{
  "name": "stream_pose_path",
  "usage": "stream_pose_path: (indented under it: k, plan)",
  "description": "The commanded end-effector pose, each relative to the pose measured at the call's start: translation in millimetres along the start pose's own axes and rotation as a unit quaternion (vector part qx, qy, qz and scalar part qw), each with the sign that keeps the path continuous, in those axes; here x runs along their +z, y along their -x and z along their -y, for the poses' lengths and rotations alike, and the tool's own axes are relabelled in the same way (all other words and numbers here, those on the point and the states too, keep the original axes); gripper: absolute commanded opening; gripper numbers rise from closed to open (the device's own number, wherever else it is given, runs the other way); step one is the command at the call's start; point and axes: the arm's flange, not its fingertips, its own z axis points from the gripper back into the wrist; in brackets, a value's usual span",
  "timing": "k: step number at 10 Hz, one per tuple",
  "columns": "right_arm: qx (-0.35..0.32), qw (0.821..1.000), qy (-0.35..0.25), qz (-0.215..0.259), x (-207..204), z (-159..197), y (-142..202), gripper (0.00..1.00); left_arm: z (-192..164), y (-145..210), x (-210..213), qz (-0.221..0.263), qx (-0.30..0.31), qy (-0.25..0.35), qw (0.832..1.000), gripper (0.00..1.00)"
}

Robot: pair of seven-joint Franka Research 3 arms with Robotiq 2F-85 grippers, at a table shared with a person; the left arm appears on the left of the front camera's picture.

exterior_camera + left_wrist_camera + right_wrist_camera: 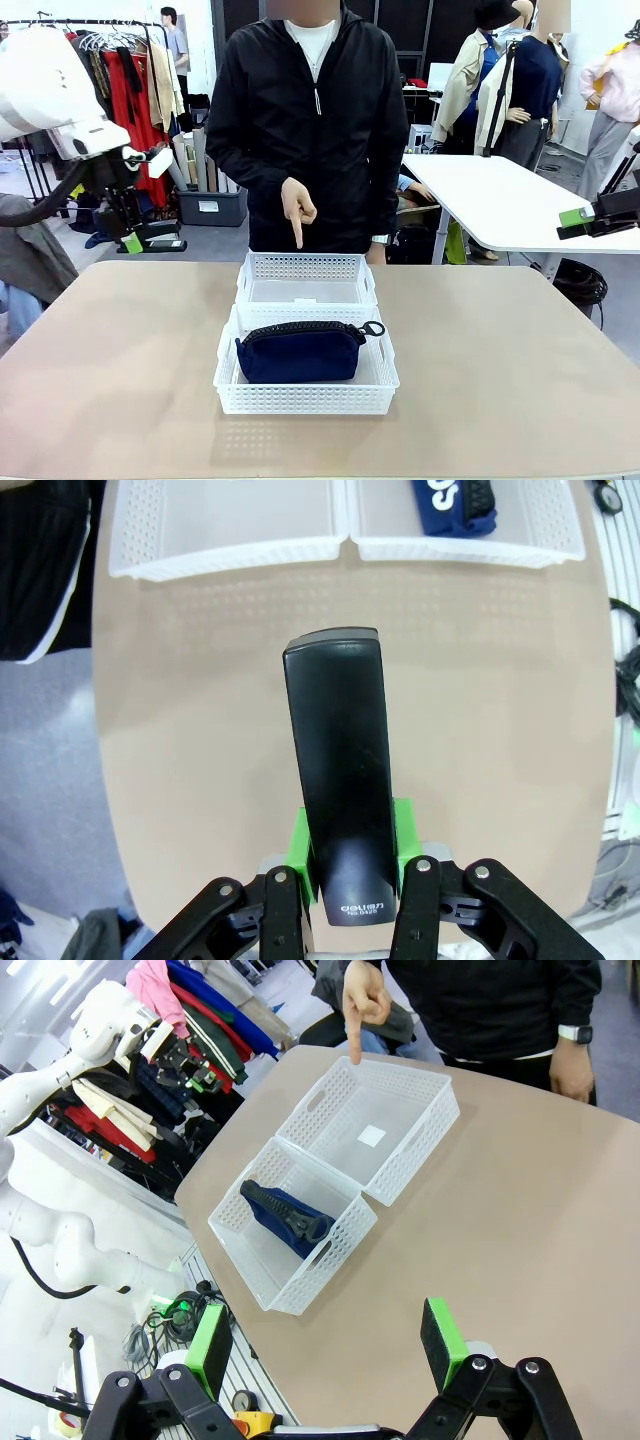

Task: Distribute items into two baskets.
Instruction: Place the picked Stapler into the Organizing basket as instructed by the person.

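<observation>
Below the person's pointing hand (297,210), the far basket (306,279) touches the near basket (306,375), which holds the navy pouch (301,350). The left gripper (348,865), raised well left of both baskets, is clamped on the black stapler (340,770). The right gripper (330,1340) hangs with jaws wide apart, holding nothing, well right of them.
</observation>
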Motion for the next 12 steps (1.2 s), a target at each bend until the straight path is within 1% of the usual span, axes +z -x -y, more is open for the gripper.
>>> stream_pose_path:
  k: [1,4,7,9,12]
  plan:
    - [0.0,1.0,-0.001,0.001,0,-1,1,1.0,-16,-7,0,0.019,-0.008,0.005,1.0,0.11]
    - [0.0,1.0,-0.001,0.001,0,-1,1,1.0,-33,-12,-8,0.046,-0.019,-0.004,0.999,0.11]
    - [0.0,1.0,-0.001,0.001,0,-1,1,1.0,-52,-20,-20,0.056,-0.024,0.001,0.998,0.11]
    - [0.0,1.0,-0.001,0.001,0,-1,1,1.0,-57,-27,-28,0.066,-0.034,0.002,0.997,0.11]
    - [0.0,1.0,-0.001,0.001,0,-1,1,1.0,-61,-51,-46,0.059,-0.053,0.011,0.997,0.11]
